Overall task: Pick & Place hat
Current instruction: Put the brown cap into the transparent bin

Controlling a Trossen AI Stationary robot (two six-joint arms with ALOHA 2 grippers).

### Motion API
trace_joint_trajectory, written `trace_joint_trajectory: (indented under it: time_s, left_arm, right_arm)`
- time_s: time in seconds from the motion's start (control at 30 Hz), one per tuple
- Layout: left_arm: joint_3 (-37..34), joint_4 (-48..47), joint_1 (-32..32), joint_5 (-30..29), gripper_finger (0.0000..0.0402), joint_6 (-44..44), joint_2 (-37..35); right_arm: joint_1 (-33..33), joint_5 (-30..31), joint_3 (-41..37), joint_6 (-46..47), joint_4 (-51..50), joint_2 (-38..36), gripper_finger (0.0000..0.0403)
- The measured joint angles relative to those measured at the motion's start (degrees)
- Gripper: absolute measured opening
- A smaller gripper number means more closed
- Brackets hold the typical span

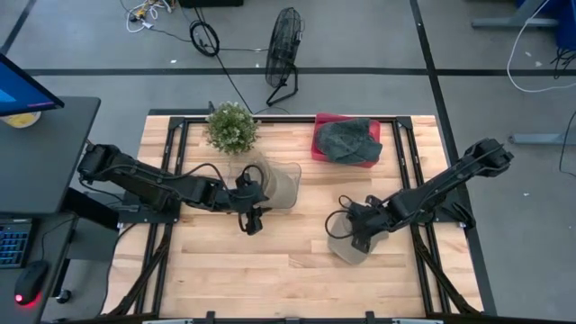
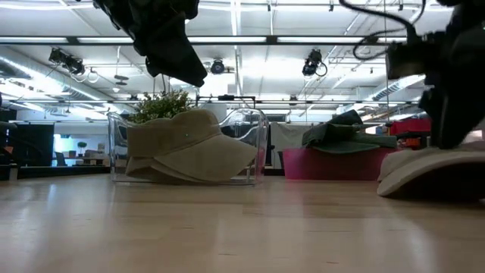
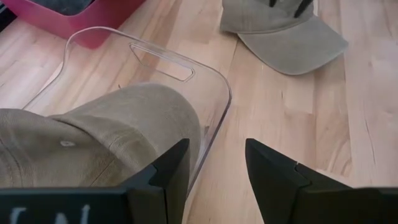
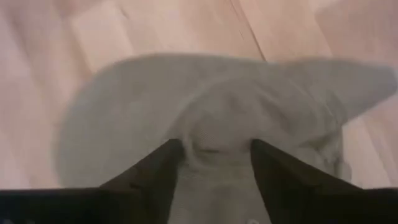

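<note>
A tan cap [image 1: 349, 247] lies flat on the table's right half; it also shows in the right wrist view [image 4: 205, 118] and the low view [image 2: 432, 168]. My right gripper [image 1: 362, 232] is down on its crown, fingers open. A clear bin [image 1: 281, 184] at mid-table holds tan hats [image 3: 93, 140], stacked, with brims toward the table's right. My left gripper [image 3: 214, 171] is open, hovering beside the bin's near side [image 1: 250, 214], touching nothing. A red bin [image 1: 324, 144] at the far edge holds dark hats [image 1: 349, 139]. My right gripper comes at the tan cap from above, slanting in from the table's right. Its open fingers [image 4: 158, 174] stand on the crown [image 4: 214, 146], one on each side of a raised hump of cloth. The cap lies on the table, brim [image 4: 112, 118] flat.
A potted plant [image 1: 231, 126] stands at the far edge, left of the red bin. Bare wood spans the near half of the table [image 1: 270, 270]. A fan [image 1: 284, 45] and cables lie on the floor beyond the table.
</note>
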Motion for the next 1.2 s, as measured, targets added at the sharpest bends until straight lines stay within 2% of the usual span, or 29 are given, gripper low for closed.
trace_joint_trajectory:
  time_s: [0.17, 0.33, 0.47, 0.67, 0.73, 0.83, 0.97, 1.1, 1.2]
  left_arm:
    - [0.0, 0.0, 0.0, 0.0, 0.0161, 0.0, 0.0]
    - [0.0, 0.0, 0.0, 0.0, 0.0161, 0.0, 0.0]
    - [0.0, 0.0, 0.0, 0.0, 0.0161, 0.0, 0.0]
    - [0.0, 0.0, 0.0, 0.0, 0.0161, 0.0, 0.0]
    - [0.0, 0.0, 0.0, 0.0, 0.0161, 0.0, 0.0]
    - [0.0, 0.6, 0.0, 0.0, 0.0161, -1.3, 0.0]
    - [0.0, 1.2, -0.3, 0.0, 0.0161, -5.7, 0.0]
    - [0.0, 1.2, -0.8, 0.0, 0.0161, -6.1, 0.0]
    - [0.0, 1.2, -1.2, 0.0, 0.0161, -7.5, 0.0]
  right_arm:
    - [0.0, -1.1, -2.5, 6.0, 3.3, 2.2, 0.0248]
    - [-0.5, -1.7, -4.6, 5.3, 9.8, 2.8, 0.0244]
    - [-1.5, -2.4, -6.7, 5.2, 12.2, 2.8, 0.0192]
    - [-3.1, -5.4, -7.8, 3.5, 12.0, 2.9, 0.0046]
    - [-3.6, -6.7, -7.1, 1.4, 11.6, 2.9, 0.0013]
    - [-4.0, -8.5, -4.4, -3.3, 11.7, 2.9, 0.0016]
    - [-4.1, -8.5, 0.7, -11.5, 11.4, 2.9, 0.0004]
    - [-4.1, -8.2, 5.0, -21.3, 10.9, 2.9, 0.0004]
    - [-4.4, -7.4, 5.9, -21.0, 11.0, 2.8, 0.0003]
